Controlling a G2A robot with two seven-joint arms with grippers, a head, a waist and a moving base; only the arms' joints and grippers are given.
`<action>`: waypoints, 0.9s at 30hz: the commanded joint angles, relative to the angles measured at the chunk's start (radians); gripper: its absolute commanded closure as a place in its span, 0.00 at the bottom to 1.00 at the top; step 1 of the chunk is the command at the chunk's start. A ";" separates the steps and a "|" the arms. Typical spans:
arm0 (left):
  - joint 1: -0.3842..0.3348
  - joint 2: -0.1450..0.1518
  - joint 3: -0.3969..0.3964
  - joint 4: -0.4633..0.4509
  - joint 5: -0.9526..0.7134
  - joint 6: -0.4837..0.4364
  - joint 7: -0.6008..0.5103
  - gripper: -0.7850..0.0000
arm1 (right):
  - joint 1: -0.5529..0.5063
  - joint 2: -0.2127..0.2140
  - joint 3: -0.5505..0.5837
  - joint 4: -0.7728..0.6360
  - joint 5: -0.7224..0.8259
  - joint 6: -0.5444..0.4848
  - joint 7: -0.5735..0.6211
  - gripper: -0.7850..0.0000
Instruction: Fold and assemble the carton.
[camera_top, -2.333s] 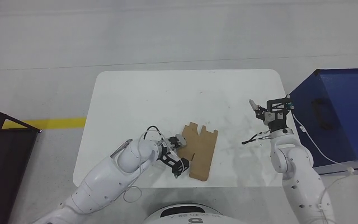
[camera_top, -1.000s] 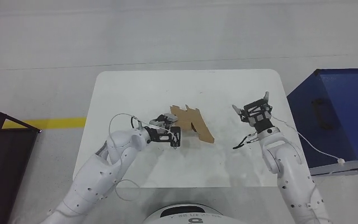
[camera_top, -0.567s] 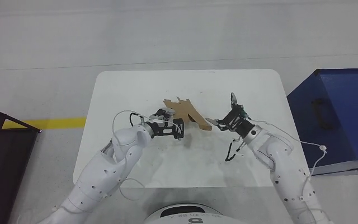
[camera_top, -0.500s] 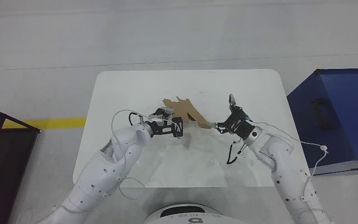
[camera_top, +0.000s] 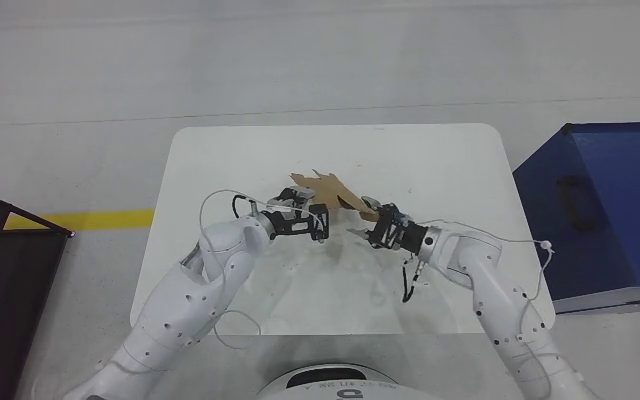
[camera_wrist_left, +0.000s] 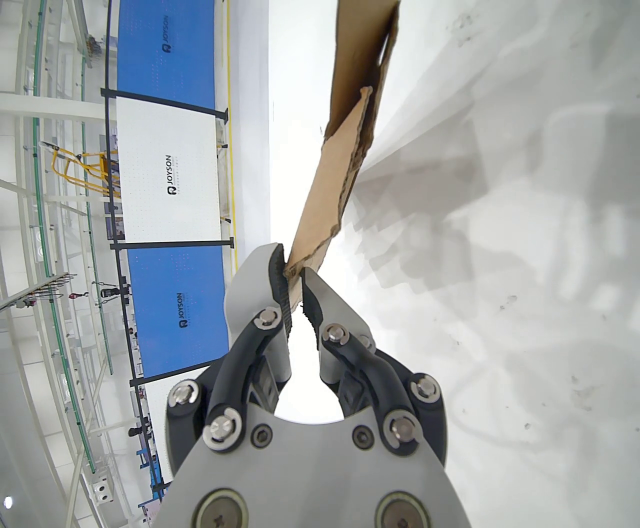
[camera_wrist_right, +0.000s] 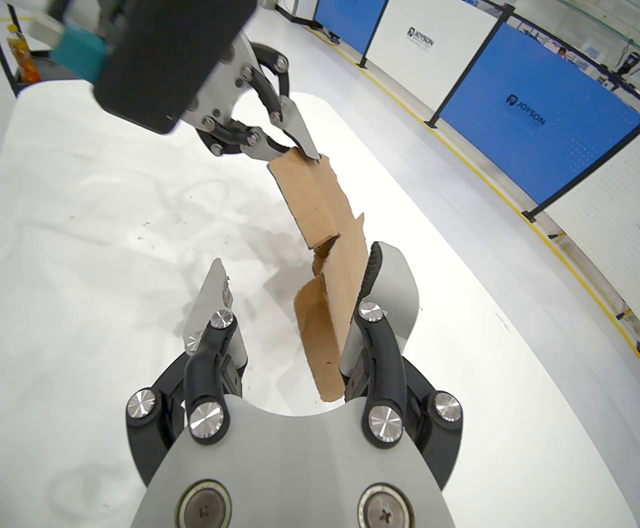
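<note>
Brown corrugated carton, flattened, ragged notched flaps

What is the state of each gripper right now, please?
Left gripper: shut on the carton.
Right gripper: open, with the carton between its fingers.
</note>
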 joint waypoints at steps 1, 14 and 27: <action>-0.002 0.000 -0.001 0.003 0.000 0.000 0.004 1.00 | 0.010 -0.003 -0.014 0.007 -0.003 0.038 0.040 0.34; -0.005 -0.002 -0.004 0.004 0.019 -0.003 0.019 1.00 | 0.052 -0.010 -0.056 0.042 -0.011 0.117 0.139 0.75; 0.066 0.010 -0.079 -0.044 0.019 0.055 0.025 0.00 | 0.024 -0.004 -0.029 0.008 -0.031 0.186 0.124 1.00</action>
